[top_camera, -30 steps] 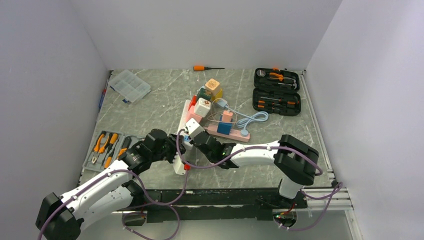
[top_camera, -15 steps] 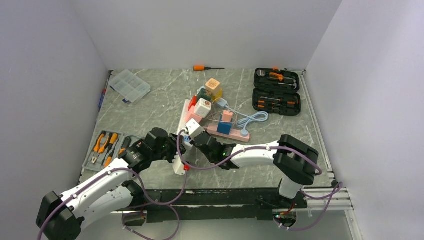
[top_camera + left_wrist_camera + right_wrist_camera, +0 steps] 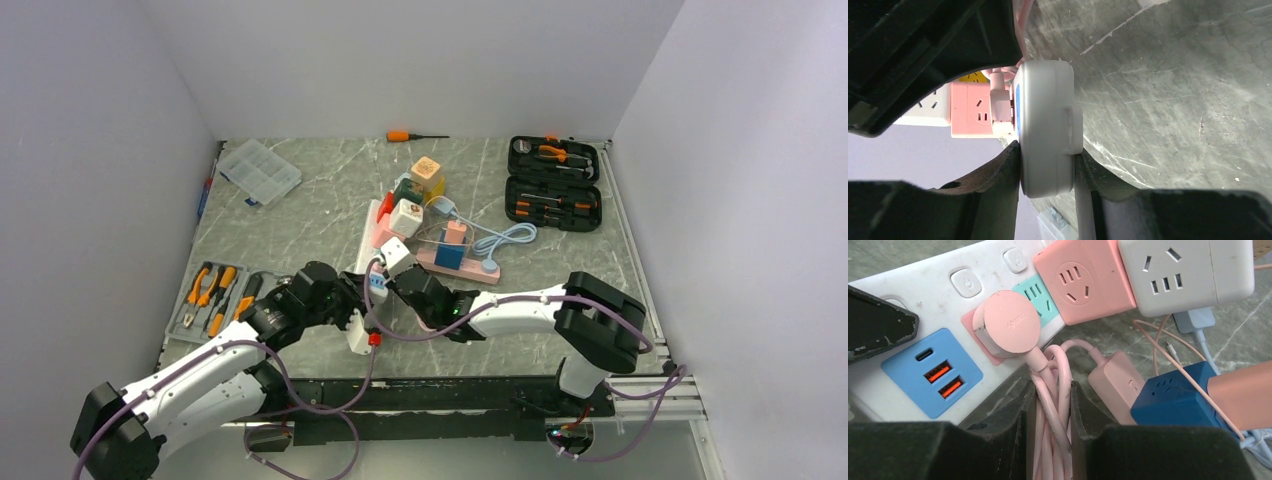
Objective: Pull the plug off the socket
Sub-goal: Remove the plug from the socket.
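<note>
Plug point(image 3: 1005, 322), round and pink, sits seated in the white power strip point(image 3: 918, 297) held partly off the table point(image 3: 1173, 100), between a blue USB panel point(image 3: 932, 372) and a pink cube adapter point(image 3: 1083, 280). The right claw point(image 3: 1053, 390) pinches the looped pink cable point(image 3: 1050, 370) just below the plug. The left claw point(image 3: 1048, 167) is clamped on the power strip's end, seen edge-on.

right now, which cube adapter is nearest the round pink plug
The pink cube adapter, beside the round pink plug; the white cube and navy cube sit farther.
</note>
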